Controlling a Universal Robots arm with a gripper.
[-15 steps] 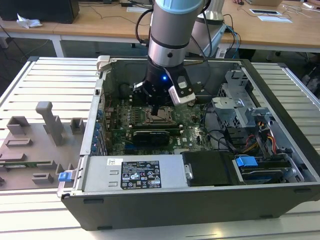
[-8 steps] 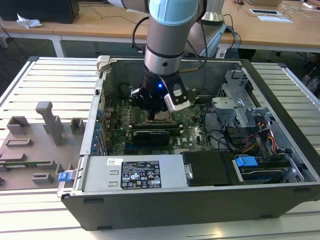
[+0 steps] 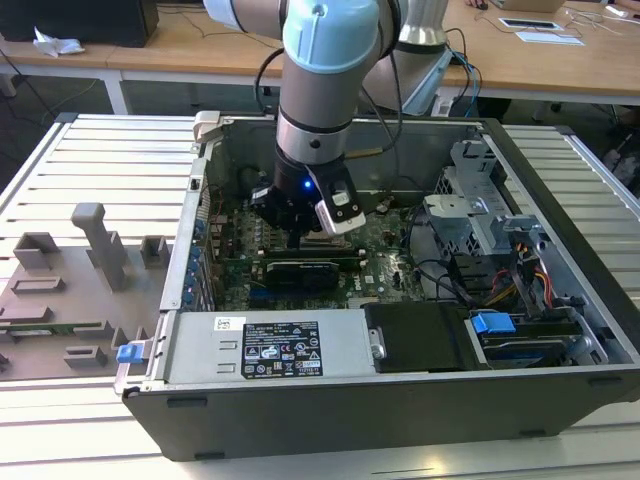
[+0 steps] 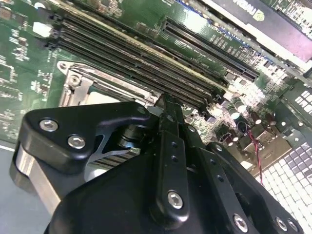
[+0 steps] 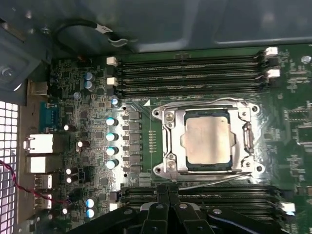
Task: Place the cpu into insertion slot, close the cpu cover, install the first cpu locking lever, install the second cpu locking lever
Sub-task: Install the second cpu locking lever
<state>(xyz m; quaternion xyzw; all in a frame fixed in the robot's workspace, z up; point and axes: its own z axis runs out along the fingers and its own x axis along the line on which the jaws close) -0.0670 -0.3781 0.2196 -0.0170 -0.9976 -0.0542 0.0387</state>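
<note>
- The hand (image 3: pixel 305 237) hangs inside the open computer case (image 3: pixel 560 200), centre of the exterior view, low over the green board (image 5: pixel 83 97).
- Its fingers (image 5: pixel 168 214) are pressed together; they look to meet, with nothing seen between them.
- The cpu (image 5: pixel 207 140) lies seated in the insertion slot (image 5: pixel 165 168), centre-right of the first wrist view.
- The cpu cover (image 5: pixel 176 141) lies flat around it.
- Long black memory slots (image 5: pixel 190 73) flank the socket above and below.
- Capacitors (image 5: pixel 111 141) stand just left of the socket.

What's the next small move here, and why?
Probably ease the gripper onto the thin silver wire lever and press it down. The pale silver square cpu already sits under the closed silver metal frame cover, while that lever looks unlatched, angled off the cover's edge.
</note>
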